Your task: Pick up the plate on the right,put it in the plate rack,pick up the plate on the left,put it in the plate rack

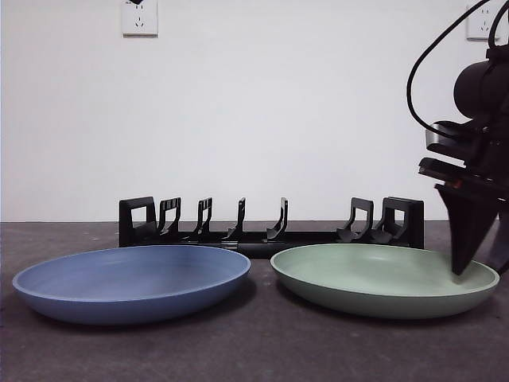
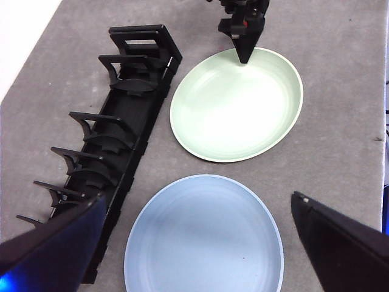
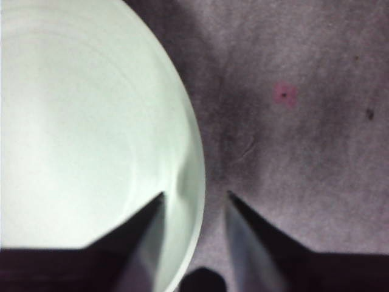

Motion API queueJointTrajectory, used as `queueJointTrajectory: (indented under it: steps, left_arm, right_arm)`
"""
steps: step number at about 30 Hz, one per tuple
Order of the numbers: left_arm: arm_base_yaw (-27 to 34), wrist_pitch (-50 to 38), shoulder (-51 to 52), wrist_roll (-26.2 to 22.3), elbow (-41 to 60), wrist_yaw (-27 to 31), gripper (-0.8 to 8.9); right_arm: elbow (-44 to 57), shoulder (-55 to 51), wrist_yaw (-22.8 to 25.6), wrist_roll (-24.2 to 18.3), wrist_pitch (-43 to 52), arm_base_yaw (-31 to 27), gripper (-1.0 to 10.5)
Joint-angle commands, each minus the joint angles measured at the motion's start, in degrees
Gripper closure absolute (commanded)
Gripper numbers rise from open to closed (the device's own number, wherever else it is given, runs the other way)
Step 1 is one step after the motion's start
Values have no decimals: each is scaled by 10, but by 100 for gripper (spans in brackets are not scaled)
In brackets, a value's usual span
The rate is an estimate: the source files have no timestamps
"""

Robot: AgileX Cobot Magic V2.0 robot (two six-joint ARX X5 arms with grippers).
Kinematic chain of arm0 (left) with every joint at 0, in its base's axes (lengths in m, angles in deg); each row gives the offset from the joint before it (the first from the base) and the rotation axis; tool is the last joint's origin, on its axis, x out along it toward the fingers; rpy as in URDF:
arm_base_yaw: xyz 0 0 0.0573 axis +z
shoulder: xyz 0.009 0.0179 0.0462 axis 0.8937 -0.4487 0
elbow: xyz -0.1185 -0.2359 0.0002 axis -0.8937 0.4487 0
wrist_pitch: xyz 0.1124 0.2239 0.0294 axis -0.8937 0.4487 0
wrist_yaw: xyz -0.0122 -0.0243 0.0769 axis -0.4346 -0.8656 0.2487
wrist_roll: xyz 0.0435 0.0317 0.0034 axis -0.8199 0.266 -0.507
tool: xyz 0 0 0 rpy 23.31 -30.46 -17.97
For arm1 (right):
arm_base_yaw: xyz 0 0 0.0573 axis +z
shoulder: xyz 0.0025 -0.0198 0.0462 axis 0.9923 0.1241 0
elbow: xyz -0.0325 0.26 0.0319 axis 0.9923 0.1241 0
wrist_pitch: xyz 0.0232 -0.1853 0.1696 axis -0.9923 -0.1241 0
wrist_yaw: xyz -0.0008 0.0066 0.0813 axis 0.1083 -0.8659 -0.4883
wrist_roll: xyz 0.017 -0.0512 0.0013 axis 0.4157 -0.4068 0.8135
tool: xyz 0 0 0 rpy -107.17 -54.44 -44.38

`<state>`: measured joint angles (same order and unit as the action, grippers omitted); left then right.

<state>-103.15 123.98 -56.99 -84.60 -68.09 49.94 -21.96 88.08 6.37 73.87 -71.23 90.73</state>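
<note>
The green plate lies on the right, the blue plate on the left. Both rest flat in front of the black plate rack, whose prongs hold nothing. My right gripper points down at the green plate's outer right rim. It is partly open and closing, one jaw inside the rim and the other outside over the table. My left gripper hangs wide open high above the blue plate, holding nothing.
The grey table ends close behind the rack at a white wall with a socket. A small pink mark is on the table beside the green plate. The two plates lie nearly rim to rim.
</note>
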Motion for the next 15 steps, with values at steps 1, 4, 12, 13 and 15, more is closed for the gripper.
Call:
queueJointTrajectory:
  steps: [1, 4, 12, 13, 15]
  left_arm:
    - [-5, -2, -3, -6, 0, -2, 192]
    - [-9, -2, -3, -6, 0, -2, 192]
    - [-21, -2, -3, -21, 0, 13, 192]
    - [-23, -2, -3, -24, 0, 13, 192]
    - [-26, -2, -3, -37, 0, 15, 192]
  right_arm:
    - [-1, 5, -2, 4, 4, 1, 929]
    - [-1, 5, -2, 4, 7, 0, 959]
    - [-5, -8, -31, 7, -1, 0, 959]
    - [-8, -14, -34, 7, -6, 0, 959]
    - [-22, -31, -34, 4, -28, 0, 959]
